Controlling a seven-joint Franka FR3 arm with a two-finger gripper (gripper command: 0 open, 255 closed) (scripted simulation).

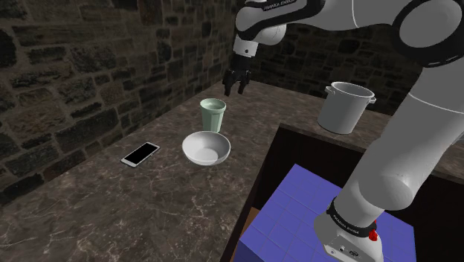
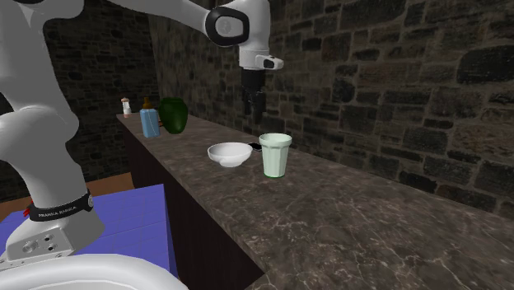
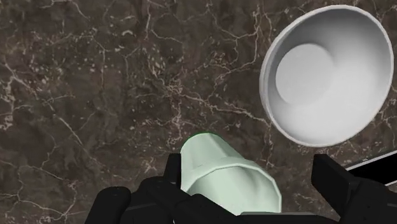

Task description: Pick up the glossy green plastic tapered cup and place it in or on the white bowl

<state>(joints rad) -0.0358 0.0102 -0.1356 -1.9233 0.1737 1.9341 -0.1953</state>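
Right now the claw [image 1: 236,82] is hanging above the pale green cup [image 1: 213,115], its two black fingers spread apart and gripping nothing. The cup is standing upright on the dark marble bench [image 1: 111,216], just beside the white bowl [image 1: 207,148] and apart from it.

To my eye the main risk is lying in the descent. If the claw is coming down off-centre, a finger may be catching the cup's rim and tipping it, or knocking the bowl, which is sitting so near. The cup's glossy, tapered wall may also be letting it slide out of a light pinch, so it could be dropping short of the bowl.

For room, the bowl is sitting close to the bench's edge on the stand's side, so a shoved bowl has little margin there. The stone wall [image 1: 82,67] is rising behind the cup. A phone [image 1: 140,153] is lying on the bowl's far side from that edge, and the grey pot [image 1: 345,106] is standing well apart.
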